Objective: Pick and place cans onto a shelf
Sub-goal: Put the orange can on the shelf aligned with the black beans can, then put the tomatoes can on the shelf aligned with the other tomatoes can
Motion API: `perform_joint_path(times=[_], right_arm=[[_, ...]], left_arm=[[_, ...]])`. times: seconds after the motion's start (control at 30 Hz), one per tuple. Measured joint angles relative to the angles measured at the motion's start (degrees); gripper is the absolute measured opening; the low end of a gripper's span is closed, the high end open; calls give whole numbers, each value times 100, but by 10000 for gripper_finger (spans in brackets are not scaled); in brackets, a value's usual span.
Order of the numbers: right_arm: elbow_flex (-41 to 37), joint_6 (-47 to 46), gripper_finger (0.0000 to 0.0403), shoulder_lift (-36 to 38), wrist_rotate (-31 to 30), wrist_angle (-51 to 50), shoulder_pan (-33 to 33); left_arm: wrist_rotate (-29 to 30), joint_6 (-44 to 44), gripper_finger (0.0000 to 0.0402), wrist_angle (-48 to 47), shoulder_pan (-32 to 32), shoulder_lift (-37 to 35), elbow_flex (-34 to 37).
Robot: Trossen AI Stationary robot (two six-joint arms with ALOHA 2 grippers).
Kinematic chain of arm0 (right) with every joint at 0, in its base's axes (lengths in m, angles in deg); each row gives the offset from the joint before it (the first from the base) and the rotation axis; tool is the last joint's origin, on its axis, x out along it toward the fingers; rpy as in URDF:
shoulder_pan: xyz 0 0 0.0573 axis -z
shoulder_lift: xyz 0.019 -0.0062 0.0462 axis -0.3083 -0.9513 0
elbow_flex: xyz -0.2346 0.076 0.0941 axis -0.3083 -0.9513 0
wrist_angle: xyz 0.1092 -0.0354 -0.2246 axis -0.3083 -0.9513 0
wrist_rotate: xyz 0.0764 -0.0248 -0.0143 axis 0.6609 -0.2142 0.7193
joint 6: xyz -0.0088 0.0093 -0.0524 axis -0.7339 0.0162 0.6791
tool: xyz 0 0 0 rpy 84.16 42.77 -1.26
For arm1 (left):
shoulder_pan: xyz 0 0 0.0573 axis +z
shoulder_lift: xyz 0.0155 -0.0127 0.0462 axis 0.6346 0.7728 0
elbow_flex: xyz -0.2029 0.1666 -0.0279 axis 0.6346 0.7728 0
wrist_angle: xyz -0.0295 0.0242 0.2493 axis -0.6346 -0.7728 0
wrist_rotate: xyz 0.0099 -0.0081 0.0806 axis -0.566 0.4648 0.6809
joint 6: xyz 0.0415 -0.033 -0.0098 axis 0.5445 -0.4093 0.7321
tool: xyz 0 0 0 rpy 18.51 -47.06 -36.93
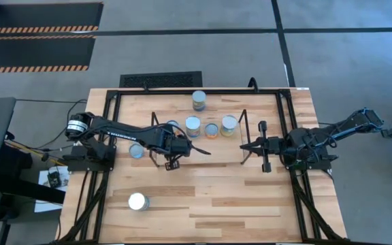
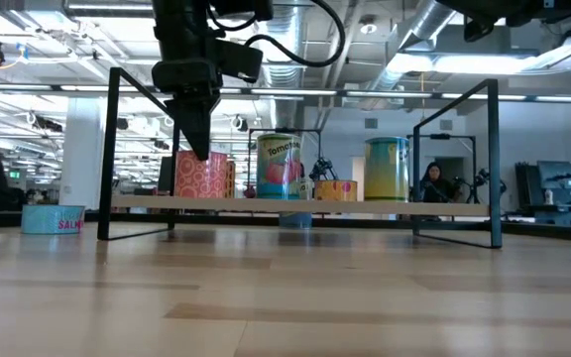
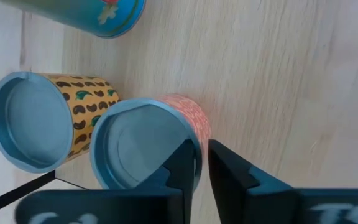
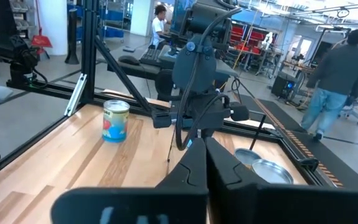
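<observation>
The shelf stands mid-table. On it stand a pink patterned can, a tomato-label can, a small orange can and a green-yellow can. My left gripper points down, slightly open, its tips at the pink can's top rim. A yellow spotted can stands beside the pink one. My right gripper is shut and empty, level at the shelf's right end. My left gripper's slightly open fingers come from above, pointing down, at the edge of the pink can's top rim. The can stands upright on the shelf. Whether the fingertips touch the rim, I cannot tell.
Loose cans stand on the table: one beyond the shelf, a flat tin left of it, one near the front left. Black wire uprights frame the shelf ends. People show in the room behind.
</observation>
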Motion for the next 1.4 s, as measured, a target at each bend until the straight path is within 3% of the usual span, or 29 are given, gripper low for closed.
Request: perform_joint_path(times=[0.27,0.5,0.7,0.83,0.93,1.1,1.4], right_arm=[[0,0,6,0,0,0,0],[0,164,6,4,2,-39,-3],[-20,343,4,243,63,-186,-194],[-317,309,4,485,65,-68,-409],[-618,256,3,616,9,355,-577],[-1004,253,3,675,-417,791,-951],[-1169,440,3,589,-541,1352,-1382]], left_arm=[[-43,234,59,-32,0,-35,-29],[-26,673,59,-212,-55,-107,-877],[23,1009,53,-506,-439,-107,-1666],[31,864,30,-665,-963,-109,-1814],[-31,353,7,-880,-1489,-109,-1814],[-49,-1024,2,-1139,-2444,-109,-1814],[-255,-4588,6,-2084,-3882,-79,-1814]])
